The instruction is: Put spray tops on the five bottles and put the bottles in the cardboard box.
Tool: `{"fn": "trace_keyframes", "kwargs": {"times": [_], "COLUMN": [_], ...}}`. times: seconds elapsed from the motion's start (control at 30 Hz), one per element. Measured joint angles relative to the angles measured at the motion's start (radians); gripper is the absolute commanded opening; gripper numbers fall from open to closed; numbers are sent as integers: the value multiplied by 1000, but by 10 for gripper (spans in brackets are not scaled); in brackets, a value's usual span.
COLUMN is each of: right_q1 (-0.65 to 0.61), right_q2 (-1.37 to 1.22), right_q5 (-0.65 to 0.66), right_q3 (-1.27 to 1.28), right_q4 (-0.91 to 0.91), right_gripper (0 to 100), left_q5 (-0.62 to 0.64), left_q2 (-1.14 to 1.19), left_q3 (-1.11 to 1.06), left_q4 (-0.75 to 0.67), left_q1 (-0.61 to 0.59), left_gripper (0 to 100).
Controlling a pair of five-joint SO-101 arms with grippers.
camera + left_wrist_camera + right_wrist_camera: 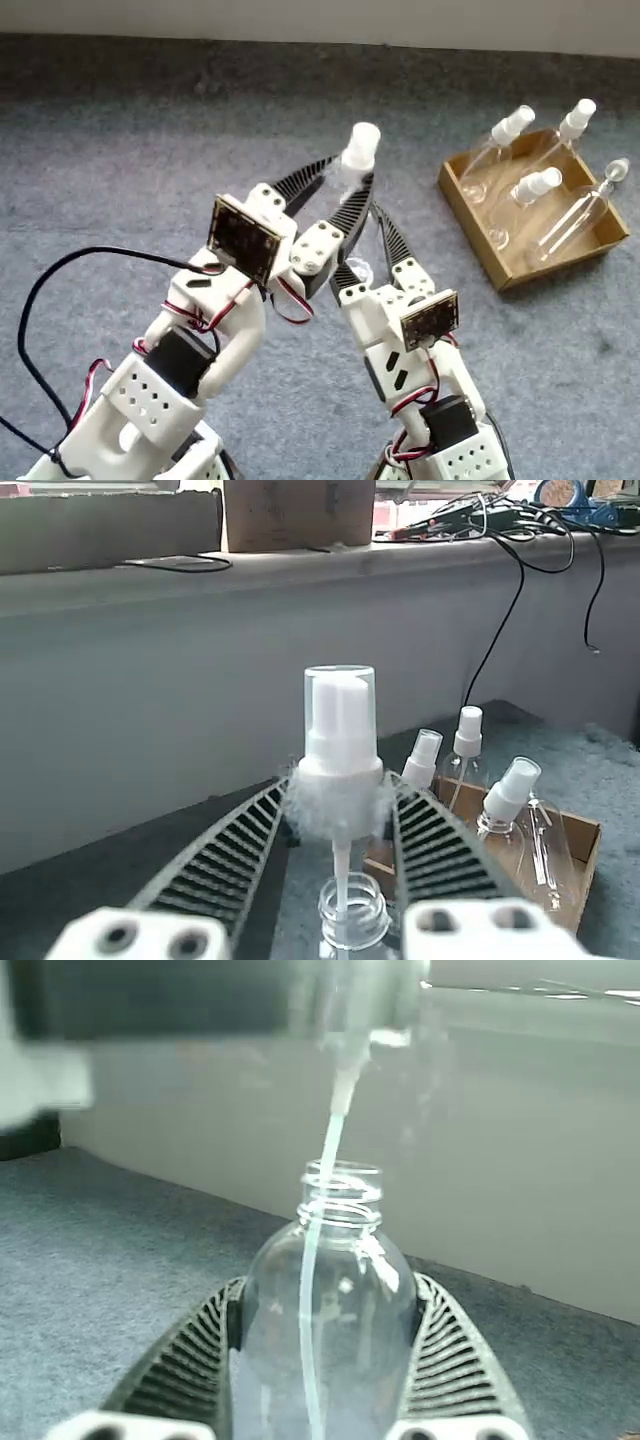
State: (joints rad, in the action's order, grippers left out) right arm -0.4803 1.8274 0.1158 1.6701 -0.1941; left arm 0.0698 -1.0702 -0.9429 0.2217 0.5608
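Observation:
My left gripper (345, 172) (340, 805) is shut on a white spray top (358, 150) (340, 750) with a clear cap, held upright above the bottle. The top's thin dip tube (318, 1260) runs down through the open neck into a clear bottle (325, 1300) (352, 910). The top's collar sits a little above the bottle's threaded mouth. My right gripper (362, 262) (325, 1320) is shut on that bottle's body, holding it upright below the left gripper. To the right lies the cardboard box (470, 215) (585, 830) with several capped bottles (575, 215) lying in it.
Grey carpet covers the table around both arms. A black cable (60, 270) loops at the left beside the left arm. A grey wall (150, 680) borders the far edge of the table.

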Motion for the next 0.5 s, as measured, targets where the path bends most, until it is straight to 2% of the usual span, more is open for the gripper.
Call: {"fn": "trace_keyframes", "kwargs": {"times": [0.27, 0.5], "right_q1": [2, 3], "right_q2": [-2, -2], "right_q5": [-3, -3], "right_q3": [0, 0], "right_q4": [0, 0], "right_gripper": [38, 38], "left_q5": [-2, 2], "left_q2": [0, -11], "left_q3": [-114, -242], "left_q4": [-3, -190], "left_q1": [41, 41], "left_gripper": [30, 30]}}
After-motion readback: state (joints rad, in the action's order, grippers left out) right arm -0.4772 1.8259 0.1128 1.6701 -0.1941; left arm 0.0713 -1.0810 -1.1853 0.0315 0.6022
